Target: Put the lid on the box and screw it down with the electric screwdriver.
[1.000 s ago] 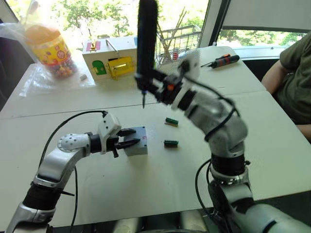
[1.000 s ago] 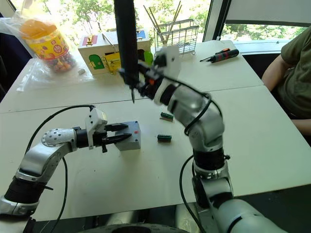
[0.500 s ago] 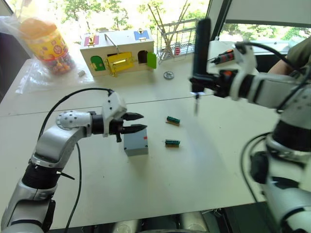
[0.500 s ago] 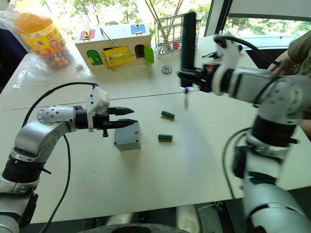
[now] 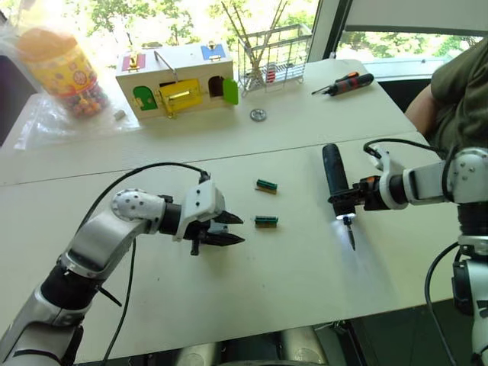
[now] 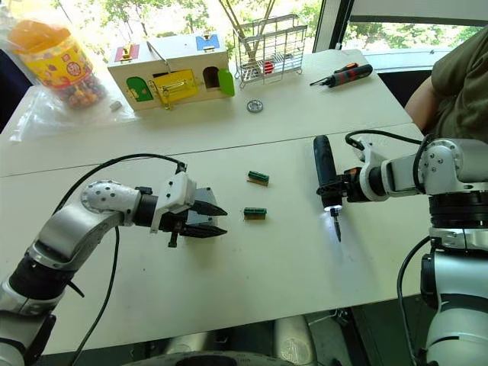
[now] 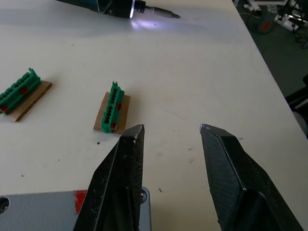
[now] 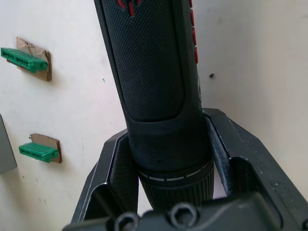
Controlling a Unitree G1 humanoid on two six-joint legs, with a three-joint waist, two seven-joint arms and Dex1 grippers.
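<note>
Right gripper (image 6: pixel 345 185) clamps the electric screwdriver (image 6: pixel 325 174), lit bit pointing 6 o'clock, low over the table (image 6: pixel 252 267). Left gripper (image 5: pixel 227 229) is open and empty over the box (image 7: pixel 43 211), at the screwdriver's 9 o'clock. Screwing step seems paused; next calls for setting the screwdriver down on the table.

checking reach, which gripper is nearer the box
Left. The left gripper hangs open right over the box; the right gripper, holding the electric screwdriver, is far off to the robot's right.

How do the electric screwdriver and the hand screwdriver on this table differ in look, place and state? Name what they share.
The electric screwdriver is thick and mostly black, the hand screwdriver slimmer with a red-and-black handle. The electric screwdriver is clamped in the right gripper, low over the near table; the hand screwdriver lies free on the far table. The electric screwdriver's tip is lit; the hand screwdriver shows no light. Both end in a metal bit.
</note>
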